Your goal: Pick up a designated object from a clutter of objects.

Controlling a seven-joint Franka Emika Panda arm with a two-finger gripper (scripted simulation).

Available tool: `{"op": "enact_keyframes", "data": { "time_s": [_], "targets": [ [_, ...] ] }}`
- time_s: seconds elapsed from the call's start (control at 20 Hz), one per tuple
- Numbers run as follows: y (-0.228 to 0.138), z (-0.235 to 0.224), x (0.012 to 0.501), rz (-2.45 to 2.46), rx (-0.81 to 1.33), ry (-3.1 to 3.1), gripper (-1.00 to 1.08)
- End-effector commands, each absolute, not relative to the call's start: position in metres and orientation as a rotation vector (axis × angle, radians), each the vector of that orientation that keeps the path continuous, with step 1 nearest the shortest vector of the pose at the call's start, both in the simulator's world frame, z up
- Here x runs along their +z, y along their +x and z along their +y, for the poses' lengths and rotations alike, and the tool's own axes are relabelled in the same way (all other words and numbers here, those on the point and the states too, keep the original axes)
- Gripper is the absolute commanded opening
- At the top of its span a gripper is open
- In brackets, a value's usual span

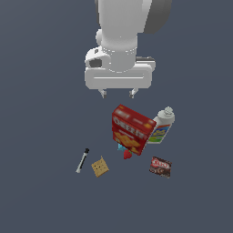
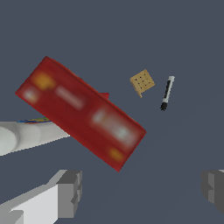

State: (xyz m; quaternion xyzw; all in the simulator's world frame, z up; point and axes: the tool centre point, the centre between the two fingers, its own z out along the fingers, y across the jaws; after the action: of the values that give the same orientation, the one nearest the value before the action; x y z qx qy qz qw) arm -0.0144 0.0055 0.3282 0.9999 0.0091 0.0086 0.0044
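The thin pen-like stick (image 1: 82, 160), white-grey with a black cap end, lies on the dark floor at the exterior view's left of the clutter; it also shows in the wrist view (image 2: 166, 92). The tan square cracker (image 1: 99, 166) (image 2: 142, 82) lies just beside it. My gripper (image 1: 118, 94) hangs open and empty high above the red cracker box (image 1: 132, 129) (image 2: 81, 110), well away from the stick. Its grey fingertips (image 2: 70, 192) show wide apart in the wrist view.
A white bottle with a colourful label (image 1: 161, 126) stands upright beside the box on the exterior view's right; it also shows in the wrist view (image 2: 30, 136). A small dark brown packet (image 1: 160, 166) lies in front of it. Small red and blue bits (image 1: 125, 152) sit under the box.
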Motion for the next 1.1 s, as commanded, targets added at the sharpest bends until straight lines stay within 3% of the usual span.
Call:
{"op": "enact_keyframes", "data": {
  "time_s": [0.0,0.6,1.05],
  "targets": [
    [-0.014,0.006,0.328,0.028,0.027,3.133,1.00],
    [-0.018,-0.008,0.318,-0.007,-0.034,3.150,1.00],
    [0.000,-0.018,0.302,-0.041,-0.031,3.155,1.00]
  ]
}}
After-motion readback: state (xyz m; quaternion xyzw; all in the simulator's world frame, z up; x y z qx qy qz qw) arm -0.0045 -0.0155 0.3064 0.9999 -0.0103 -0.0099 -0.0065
